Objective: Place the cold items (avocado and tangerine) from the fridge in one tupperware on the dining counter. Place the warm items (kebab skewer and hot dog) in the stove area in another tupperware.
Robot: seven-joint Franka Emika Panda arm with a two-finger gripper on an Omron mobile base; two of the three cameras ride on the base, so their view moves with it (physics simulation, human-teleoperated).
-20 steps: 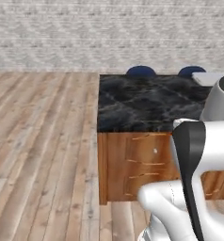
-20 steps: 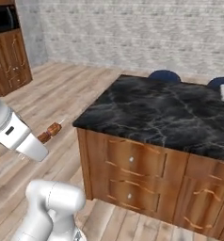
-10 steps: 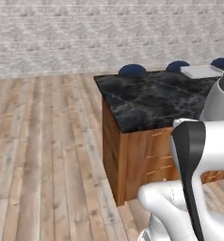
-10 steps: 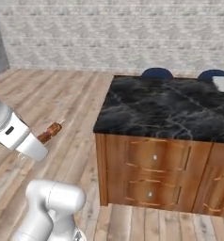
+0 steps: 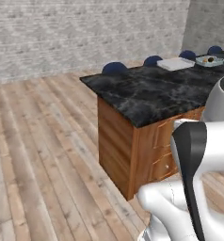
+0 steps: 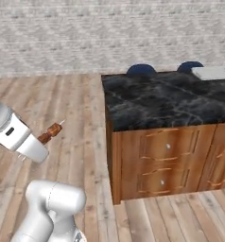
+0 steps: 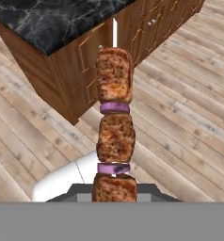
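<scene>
Wooden plank floor (image 5: 43, 155) spreads under the whole scene, backed by a pale brick wall (image 5: 76, 33). Ahead of the hand stands the dining counter (image 5: 156, 89), a black marble top on a brown cabinet with drawers (image 6: 166, 160); in the hand view its near corner (image 7: 62, 37) lies to the left of the skewer. Blue stools (image 5: 115, 68) line the counter's far edge. On the far end of the top, well away from the hand, sit two tupperware containers: a flat white one (image 5: 176, 63) and, beside it, one holding small items (image 5: 209, 60) too small to identify. The gripper (image 6: 41, 140) is held high over the floor, off the counter's end, closed on the kebab skewer (image 7: 115, 127). The skewer points away from the hand, its browned meat chunks alternating with purple onion slices, its pale pointed tip (image 6: 62, 122) free in the air.
</scene>
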